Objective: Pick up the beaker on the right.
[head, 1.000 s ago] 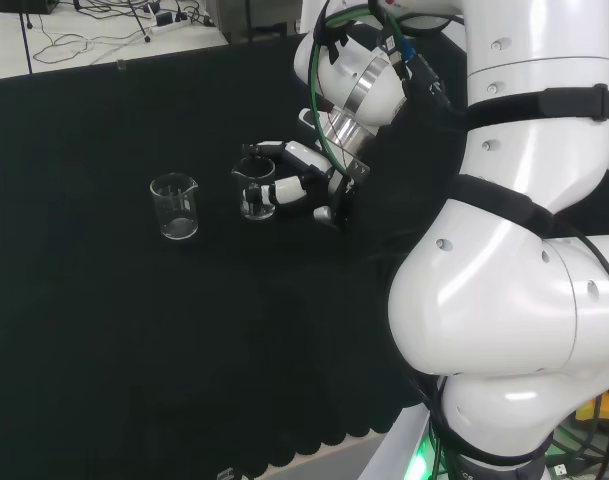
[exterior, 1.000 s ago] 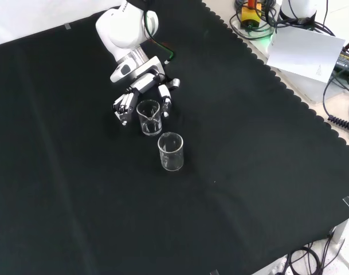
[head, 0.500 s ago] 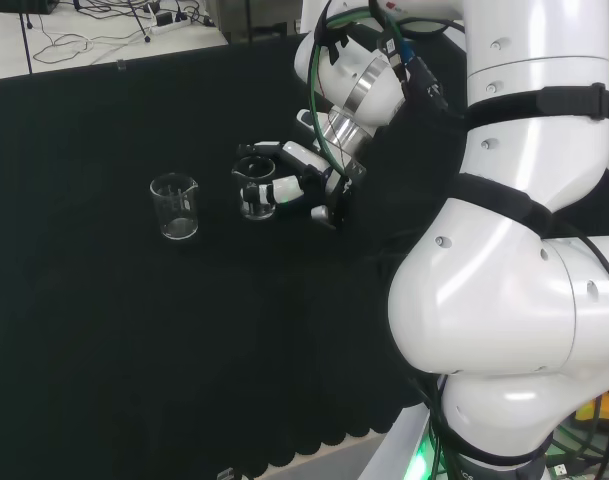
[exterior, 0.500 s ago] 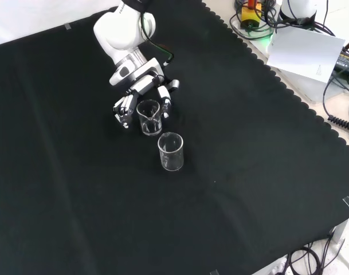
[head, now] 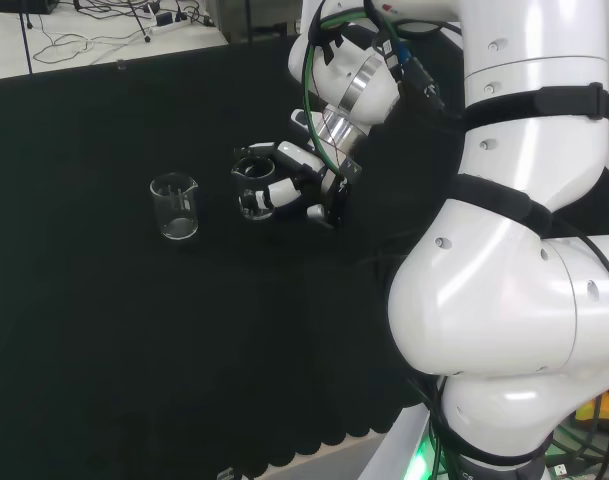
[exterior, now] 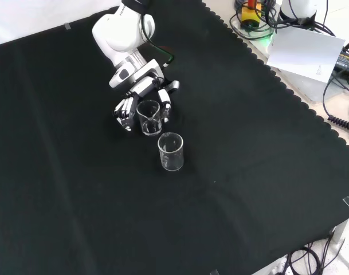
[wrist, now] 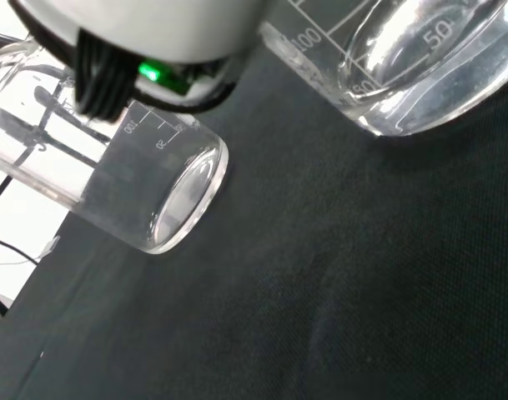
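Two clear glass beakers stand upright on the black cloth (exterior: 266,172), mouths up, and both look empty. In the front view, the far beaker (exterior: 149,117) sits between the fingers and thumb of the hand (exterior: 141,94), which curl around its sides. The other beaker (exterior: 171,151) stands free just beside it, at about 5 o'clock. In the head view, the free one is at 9 o'clock.

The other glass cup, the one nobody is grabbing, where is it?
In the head view the free beaker stands alone on the black cloth, left of the robot hand and its beaker. In the front view it stands just below them.
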